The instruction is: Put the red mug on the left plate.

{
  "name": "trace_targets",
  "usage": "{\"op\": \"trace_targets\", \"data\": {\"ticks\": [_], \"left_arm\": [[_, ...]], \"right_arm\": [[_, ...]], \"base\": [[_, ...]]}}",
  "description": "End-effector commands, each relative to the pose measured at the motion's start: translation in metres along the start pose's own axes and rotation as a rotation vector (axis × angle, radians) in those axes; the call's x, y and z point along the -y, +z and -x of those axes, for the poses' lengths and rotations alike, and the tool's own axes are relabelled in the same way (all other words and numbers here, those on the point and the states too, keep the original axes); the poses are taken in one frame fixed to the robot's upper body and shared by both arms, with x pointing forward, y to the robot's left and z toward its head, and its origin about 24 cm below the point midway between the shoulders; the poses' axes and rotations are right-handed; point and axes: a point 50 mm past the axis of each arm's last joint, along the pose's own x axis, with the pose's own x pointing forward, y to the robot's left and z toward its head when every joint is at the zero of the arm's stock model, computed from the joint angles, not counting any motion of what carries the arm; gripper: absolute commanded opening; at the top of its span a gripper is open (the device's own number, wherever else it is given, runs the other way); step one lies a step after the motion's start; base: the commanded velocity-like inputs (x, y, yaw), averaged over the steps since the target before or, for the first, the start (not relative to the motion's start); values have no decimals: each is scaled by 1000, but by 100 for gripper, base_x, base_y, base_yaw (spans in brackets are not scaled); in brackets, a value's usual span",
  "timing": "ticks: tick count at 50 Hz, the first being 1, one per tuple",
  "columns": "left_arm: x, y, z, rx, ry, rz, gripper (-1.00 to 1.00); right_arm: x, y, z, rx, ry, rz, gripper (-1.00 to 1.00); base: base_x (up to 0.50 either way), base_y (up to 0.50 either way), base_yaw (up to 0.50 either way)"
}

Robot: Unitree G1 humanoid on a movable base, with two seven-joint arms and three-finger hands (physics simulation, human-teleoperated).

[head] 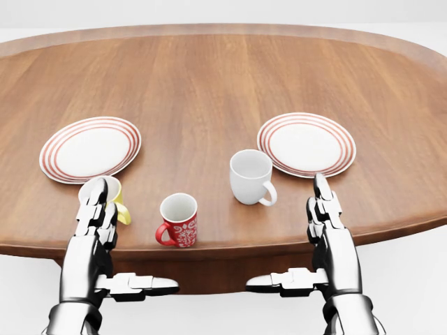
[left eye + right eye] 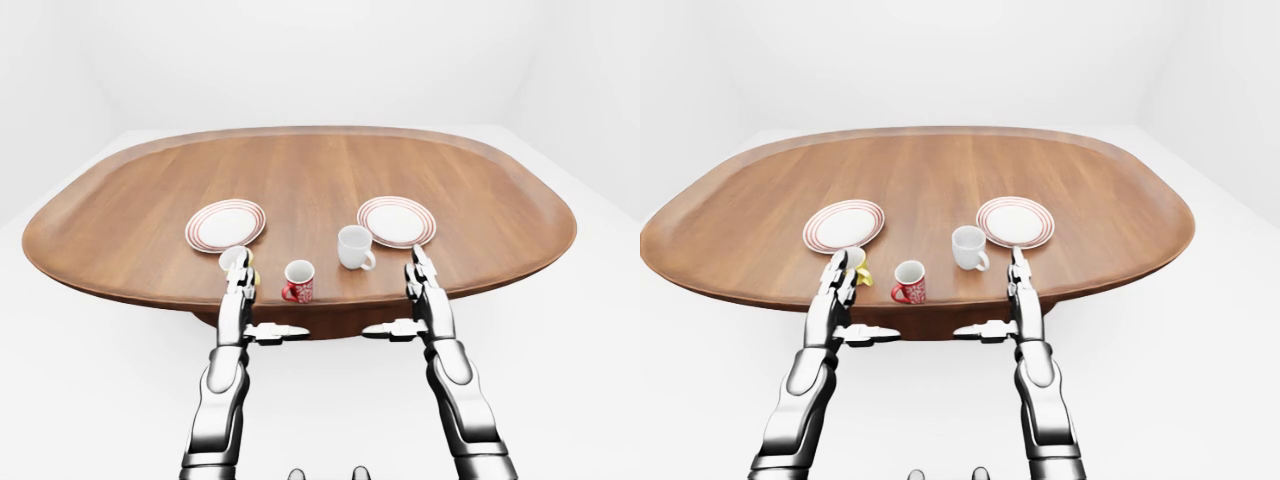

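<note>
Reach not yet begun: both hands hover spread and empty at the table (image 1: 209, 84) edge.

The left plate (image 1: 89, 149) lies just beyond the left hand (image 1: 96, 213); the red mug (image 1: 179, 220) stands upright just to its right, well left of the right hand (image 1: 327, 213). Next, I judge, a hand must close round the mug.

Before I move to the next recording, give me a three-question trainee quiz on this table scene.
1. True or false: the red mug already sits on the left plate.
2. Which mug does the left hand partly hide in the head view? A) white mug B) yellow mug C) red mug
3. Fill in: the white mug stands beside the ____ plate.

Key:
1. False; it stands on the table, near its bottom edge.
2. B, the yellow mug.
3. Right, the right plate.
</note>
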Motion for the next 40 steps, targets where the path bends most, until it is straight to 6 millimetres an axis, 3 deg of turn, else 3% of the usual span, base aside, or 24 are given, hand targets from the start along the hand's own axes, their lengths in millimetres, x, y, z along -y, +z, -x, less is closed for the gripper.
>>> {"op": "trace_targets", "data": {"ticks": [1,23,26,31,40], "left_arm": [[-7,2,0,15,-4,21,100],[-5,5,2,18,-8,13,100],[-7,36,33,164,22,10,100],[-7,69,84,300,68,-98,100],[-11,77,103,303,93,-95,100]], "right_arm": [[6,2,1,-2,-4,16,100],[5,6,4,17,6,11,100],[10,32,30,163,24,-10,100],[25,53,70,265,0,-23,100],[38,64,103,291,-7,-66,100]], "base": [[0,0,0],[0,0,0],[0,0,0],[0,0,0],[0,0,0]]}}
